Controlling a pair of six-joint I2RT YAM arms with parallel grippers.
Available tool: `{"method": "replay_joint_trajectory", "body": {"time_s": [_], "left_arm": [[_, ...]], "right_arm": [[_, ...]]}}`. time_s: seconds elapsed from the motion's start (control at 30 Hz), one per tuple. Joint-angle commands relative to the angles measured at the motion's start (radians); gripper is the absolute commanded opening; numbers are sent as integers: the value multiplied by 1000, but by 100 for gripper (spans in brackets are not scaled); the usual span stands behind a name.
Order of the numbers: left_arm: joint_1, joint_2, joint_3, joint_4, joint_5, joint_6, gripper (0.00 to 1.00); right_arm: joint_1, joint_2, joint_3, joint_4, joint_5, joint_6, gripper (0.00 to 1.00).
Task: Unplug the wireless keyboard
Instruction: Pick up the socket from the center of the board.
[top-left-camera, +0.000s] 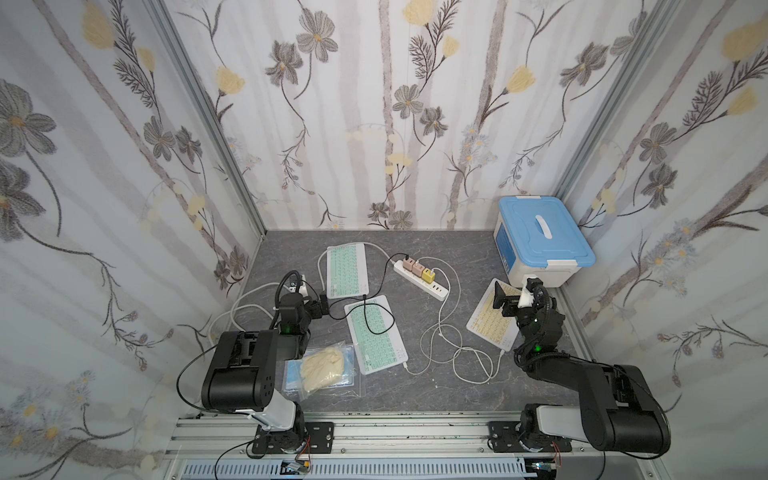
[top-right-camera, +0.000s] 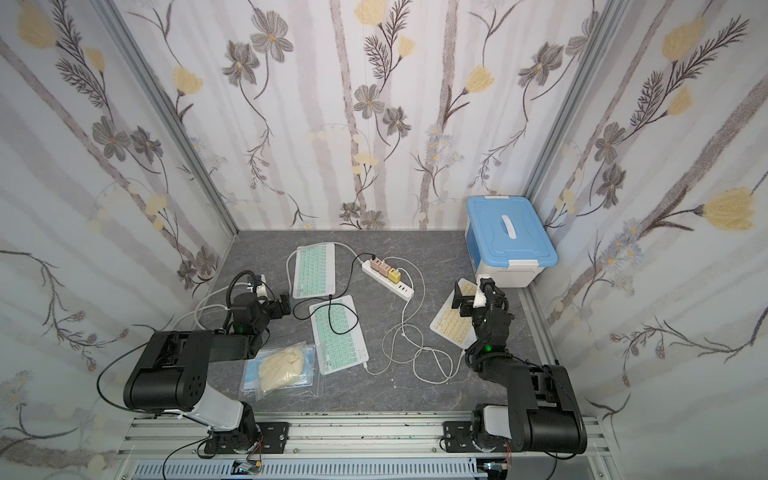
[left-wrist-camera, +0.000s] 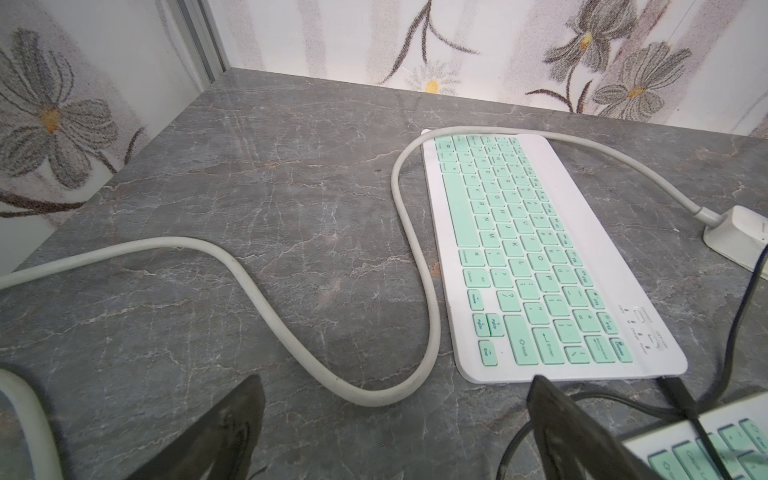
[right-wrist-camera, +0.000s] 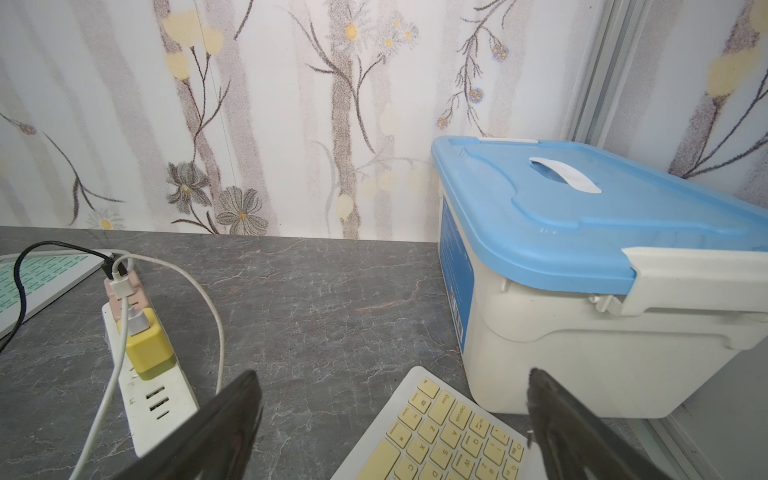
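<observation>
Both pincers gape empty: the left gripper (left-wrist-camera: 397, 380) sits just beside the far green keyboard (left-wrist-camera: 536, 257) left of centre, whose black plug (left-wrist-camera: 675, 386) it would best pinch by the body and draw straight out, while the right gripper (right-wrist-camera: 392, 374) hovers over the yellow keyboard (right-wrist-camera: 449, 432).

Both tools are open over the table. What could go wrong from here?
One: the black cable loops over the near green keyboard, so pulling it out of the far green keyboard could drag the near one. Two: the white cables cross in tangled loops; tugging one may shift the power strip.
</observation>
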Motion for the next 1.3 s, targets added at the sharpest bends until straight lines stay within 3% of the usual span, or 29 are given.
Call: {"method": "replay_joint_trajectory", "body": {"time_s": [0.0,0.6,0.7,0.83,0.93,1.0,1.03,1.1,1.17,1.27], "left_arm": [[1,1,5,32,6,11,100],[1,-8,4,34,-9,7,100],[-6,-108,59,-143,-70,-6,100],[-24,-259,142,-363,-120,-20,100],[-28,-325,274,-632,-160,-98,100],[-28,-342,337,-764,-199,-174,100],[-28,-358,342,-791,-184,-200,100],[-28,-399,339,-817,-88,-240,100],[-28,-426,340,-853,-14,-274,100],[-28,-456,349,-916,70,-347,100]], "right_arm": [[0,-1,1,26,-3,-9,100],[-4,-4,-2,27,-12,-6,100],[0,-40,32,-59,-4,-8,100],[0,-109,212,-434,-12,37,100],[0,-108,336,-629,-116,193,100],[1,-76,406,-718,-270,289,100],[6,-63,417,-721,-352,302,99],[43,-67,393,-675,-426,337,87],[101,-74,404,-745,-359,343,82],[232,-57,442,-855,-264,327,83]]}}
